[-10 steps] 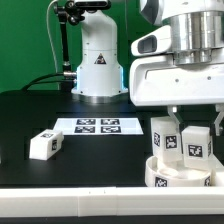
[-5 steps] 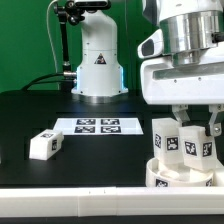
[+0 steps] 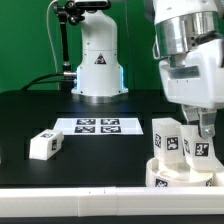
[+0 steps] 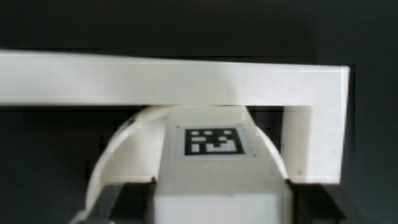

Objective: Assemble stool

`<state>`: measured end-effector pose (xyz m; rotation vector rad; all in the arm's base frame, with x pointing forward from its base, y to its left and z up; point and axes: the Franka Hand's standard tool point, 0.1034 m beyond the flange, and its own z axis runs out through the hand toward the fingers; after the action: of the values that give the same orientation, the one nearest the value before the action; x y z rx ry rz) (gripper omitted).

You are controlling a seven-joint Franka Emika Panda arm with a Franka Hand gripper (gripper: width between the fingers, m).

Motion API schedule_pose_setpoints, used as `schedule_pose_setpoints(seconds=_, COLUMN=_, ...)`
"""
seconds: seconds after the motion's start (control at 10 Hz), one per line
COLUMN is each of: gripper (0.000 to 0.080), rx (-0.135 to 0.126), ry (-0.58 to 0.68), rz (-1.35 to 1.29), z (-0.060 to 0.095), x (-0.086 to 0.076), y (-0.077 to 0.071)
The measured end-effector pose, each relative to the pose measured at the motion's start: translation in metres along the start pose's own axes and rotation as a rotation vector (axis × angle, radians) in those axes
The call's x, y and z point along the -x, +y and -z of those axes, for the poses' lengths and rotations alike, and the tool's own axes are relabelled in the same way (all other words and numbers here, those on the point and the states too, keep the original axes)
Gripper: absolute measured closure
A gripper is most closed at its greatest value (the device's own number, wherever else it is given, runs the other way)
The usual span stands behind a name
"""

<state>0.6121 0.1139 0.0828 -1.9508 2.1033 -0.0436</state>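
The pincer (image 3: 203, 132) comes straight down from the arm at the exterior view's right and pinches the held leg (image 3: 200, 150), a small white block with a black-and-white tag on its face. This leg stands upright on the seat (image 3: 172, 178), the thick round white disc that sits near the front edge of the black tabletop (image 3: 30, 110). Whether the leg's foot is fully seated in the disc cannot be told. Just beside it, toward the exterior view's left, the second leg (image 3: 165, 135) also stands upright on the seat, apart from the pincer. The loose leg (image 3: 43, 144) lies on its side well apart from them, at the exterior view's left. The marker board (image 3: 98, 126) lies flat between that block and the seat, further back, in front of the white robot base (image 3: 98, 62)

In the wrist view the held leg (image 4: 214, 150) fills the middle, tag upward, with the seat's curved edge (image 4: 125, 140) beside it and a cornered white bar (image 4: 178, 75) beyond
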Motion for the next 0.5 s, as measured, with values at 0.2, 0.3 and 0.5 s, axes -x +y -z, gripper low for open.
schedule_pose_setpoints(seconds=0.2, gripper=0.0461, rx=-0.011, ry=-0.021, rz=-0.203, z=-0.0001, x=0.0034, y=-0.0001)
schedule_pose_setpoints(seconds=0.3, gripper=0.0461, rx=-0.013, ry=-0.029, rz=-0.268, z=-0.0001, x=0.0033, y=-0.0002)
schedule_pose_setpoints(seconds=0.5, gripper=0.0461, rx=-0.013, ry=-0.041, rz=-0.408, z=-0.0003, x=0.0021, y=0.0)
